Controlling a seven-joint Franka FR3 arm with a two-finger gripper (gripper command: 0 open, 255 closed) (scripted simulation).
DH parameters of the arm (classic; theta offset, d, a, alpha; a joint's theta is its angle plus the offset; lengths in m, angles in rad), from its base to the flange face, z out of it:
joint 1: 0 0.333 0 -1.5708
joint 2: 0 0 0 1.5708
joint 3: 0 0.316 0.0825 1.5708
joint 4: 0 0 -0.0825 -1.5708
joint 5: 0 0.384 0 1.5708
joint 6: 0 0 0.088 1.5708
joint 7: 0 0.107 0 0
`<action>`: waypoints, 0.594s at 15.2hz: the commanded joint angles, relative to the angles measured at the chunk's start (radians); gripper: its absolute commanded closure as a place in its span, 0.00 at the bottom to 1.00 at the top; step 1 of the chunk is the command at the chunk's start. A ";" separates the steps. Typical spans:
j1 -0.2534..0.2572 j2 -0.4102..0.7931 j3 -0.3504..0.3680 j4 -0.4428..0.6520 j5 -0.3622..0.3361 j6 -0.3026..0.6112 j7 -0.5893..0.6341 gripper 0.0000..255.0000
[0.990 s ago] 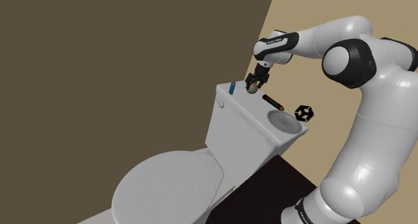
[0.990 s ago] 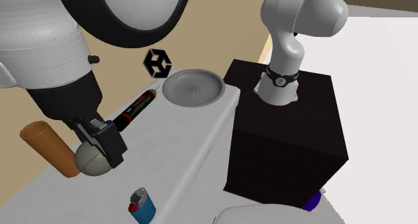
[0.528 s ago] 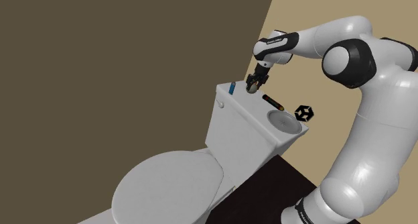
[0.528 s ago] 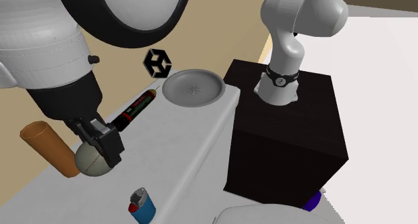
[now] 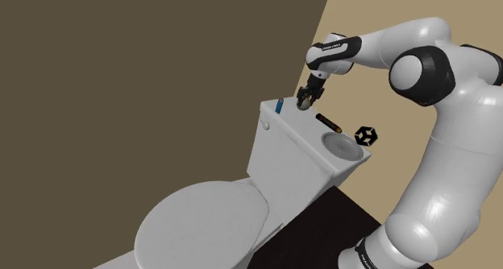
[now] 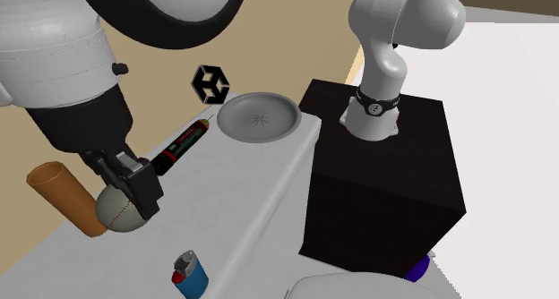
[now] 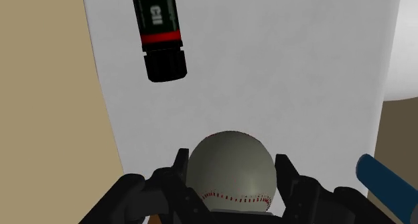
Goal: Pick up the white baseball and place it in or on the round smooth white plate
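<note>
White-grey toilet tank lid [image 6: 260, 199], backed by a dark brown wall [image 5: 121, 82] and a tan wall [image 5: 379, 18], carries a blue lighter [image 6: 190, 272] nearest, then the black gripper [image 7: 230, 182] clamped on the off-white, red-stitched baseball [image 7: 230, 163] close over the lid, a black-and-red marker [image 6: 184, 145], and farthest the round grey plate [image 6: 260, 118].

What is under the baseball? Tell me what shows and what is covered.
Beneath the baseball, clasped by the gripper, lies the white tank lid. The patch directly below is covered by the ball, so contact cannot be judged.
</note>
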 commanded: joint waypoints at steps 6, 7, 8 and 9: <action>0.001 -0.029 -0.005 0.053 -0.014 -0.080 0.010 1.00; 0.001 -0.033 -0.006 0.062 -0.016 -0.092 0.012 1.00; 0.001 -0.036 -0.007 0.071 -0.017 -0.105 0.013 1.00; 0.001 -0.039 -0.007 0.080 -0.019 -0.117 0.015 1.00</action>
